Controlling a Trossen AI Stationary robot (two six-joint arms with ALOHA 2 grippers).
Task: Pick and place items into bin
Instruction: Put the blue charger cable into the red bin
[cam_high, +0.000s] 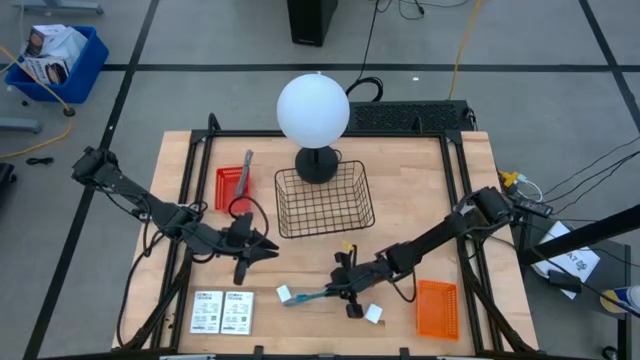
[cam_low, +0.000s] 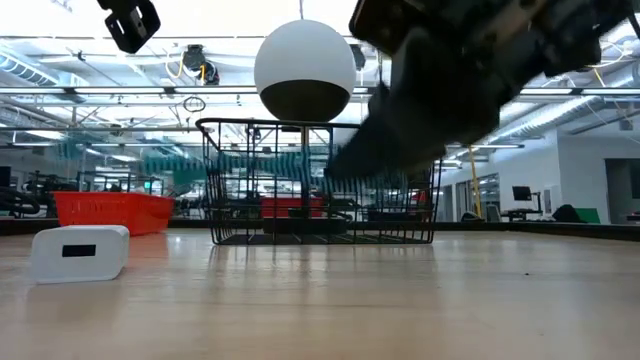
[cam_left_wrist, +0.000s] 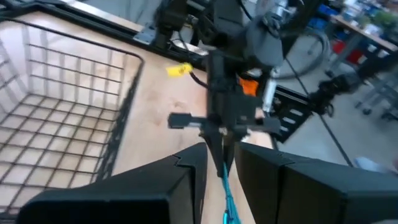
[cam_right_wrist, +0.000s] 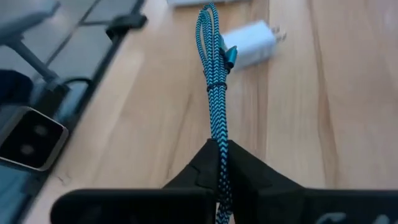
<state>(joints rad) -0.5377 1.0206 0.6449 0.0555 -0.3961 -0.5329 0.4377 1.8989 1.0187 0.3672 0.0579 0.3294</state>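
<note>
Wooden counter (cam_high: 420, 190) in an open lab w/ taped floor. Landmark: black wire basket (cam_high: 324, 200), mid-counter, just in front of the globe lamp (cam_high: 313, 108).

The right end effector (cam_high: 345, 292) sat low on the near side of the basket, fingers pressed together on a teal braided cable (cam_right_wrist: 214, 93) folded into a bundle; the right wrist view showed the braid pinched between the fingertips and sticking out toward a white charger block (cam_right_wrist: 252, 45). Judging by looks: cable light, fairly stiff as bundled, braid grippy enough, not fragile. It stayed nearly straight when lifted, though a pinch near the tied middle seemed best.

The left end effector (cam_high: 262, 247) hovered near the basket's near-left corner, fingers a bit apart, holding nothing.

Counts:
- cable: 1, just above the counter on the basket's near side, in the right pinch
- white charger blocks: 2, second one (cam_high: 373, 313) near, on the basket's near side too; light, rigid, smooth, grab across flat sides
- white printed cards (cam_high: 222, 311): 2, on the basket's near-left; thin, hard to get under
- grey metal tool (cam_high: 245, 172): 1, left of the basket in a red tray (cam_high: 224, 189)
- orange tray (cam_high: 437, 308): 1, near-right of the basket
</note>
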